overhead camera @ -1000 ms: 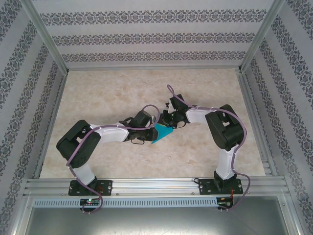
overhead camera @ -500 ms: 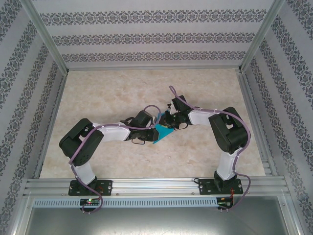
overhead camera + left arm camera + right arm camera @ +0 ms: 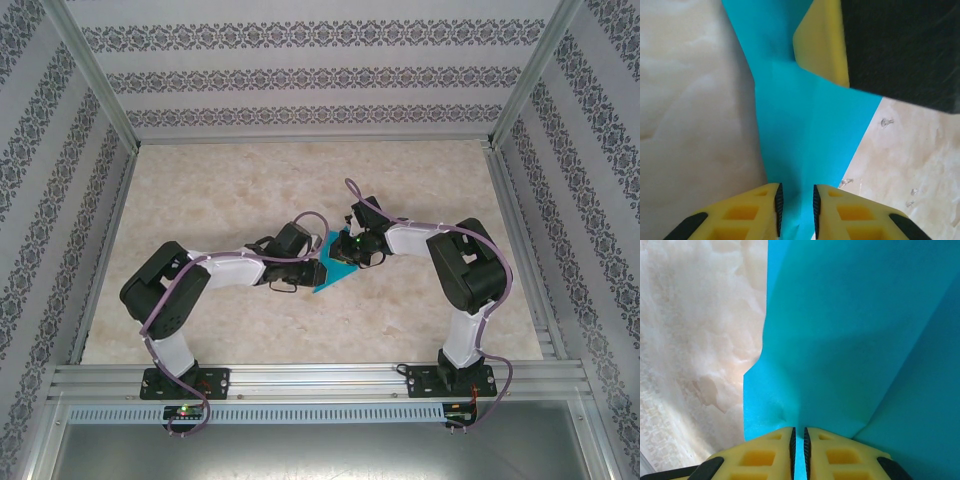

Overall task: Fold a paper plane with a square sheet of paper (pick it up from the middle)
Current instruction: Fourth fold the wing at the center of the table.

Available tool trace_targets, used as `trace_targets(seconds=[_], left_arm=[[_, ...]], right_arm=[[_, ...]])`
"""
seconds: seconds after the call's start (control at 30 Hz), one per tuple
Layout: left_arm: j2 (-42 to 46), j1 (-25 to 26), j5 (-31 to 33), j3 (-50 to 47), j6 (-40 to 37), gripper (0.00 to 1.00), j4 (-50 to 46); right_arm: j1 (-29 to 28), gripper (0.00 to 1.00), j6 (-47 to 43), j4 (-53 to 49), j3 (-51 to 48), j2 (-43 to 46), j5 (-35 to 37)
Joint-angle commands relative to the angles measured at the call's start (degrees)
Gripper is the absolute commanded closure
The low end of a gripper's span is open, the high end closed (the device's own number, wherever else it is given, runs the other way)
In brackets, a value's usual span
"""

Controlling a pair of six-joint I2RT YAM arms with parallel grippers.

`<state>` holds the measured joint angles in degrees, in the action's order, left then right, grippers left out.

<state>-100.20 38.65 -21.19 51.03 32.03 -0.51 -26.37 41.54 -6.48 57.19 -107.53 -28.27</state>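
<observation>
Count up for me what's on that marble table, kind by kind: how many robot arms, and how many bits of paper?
Robot arms: 2, the left arm and the right arm
Paper: 1, the teal-blue sheet
Total: 3

The paper sheet [image 3: 805,150] looked thin, matt and smooth to me; the fingers [image 3: 747,215] were moulded yellow plastic with black rubbery pads; the table [image 3: 230,190] had a smooth marble-look finish.
</observation>
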Motion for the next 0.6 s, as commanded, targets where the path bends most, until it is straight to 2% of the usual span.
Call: trace_targets(seconds=[0.0, 0.27, 0.57], left_arm=[[2.3, -1.4, 0.0, 2.1, 0.5, 0.72, -1.1], [-1.1, -2.6, 0.5, 6.0, 0.4, 0.70, -2.5], [-5.8, -3.1, 3.5, 10.3, -2.0, 0.73, -6.3]], right_arm=[[0.4, 0.85, -1.9, -2.9, -1.5, -1.7, 3.3], [0.3, 0.85, -1.7, -1.7, -1.6, -1.8, 2.3], [0.4, 0.85, -1.4, 0.1, -2.4, -1.2, 1.4]])
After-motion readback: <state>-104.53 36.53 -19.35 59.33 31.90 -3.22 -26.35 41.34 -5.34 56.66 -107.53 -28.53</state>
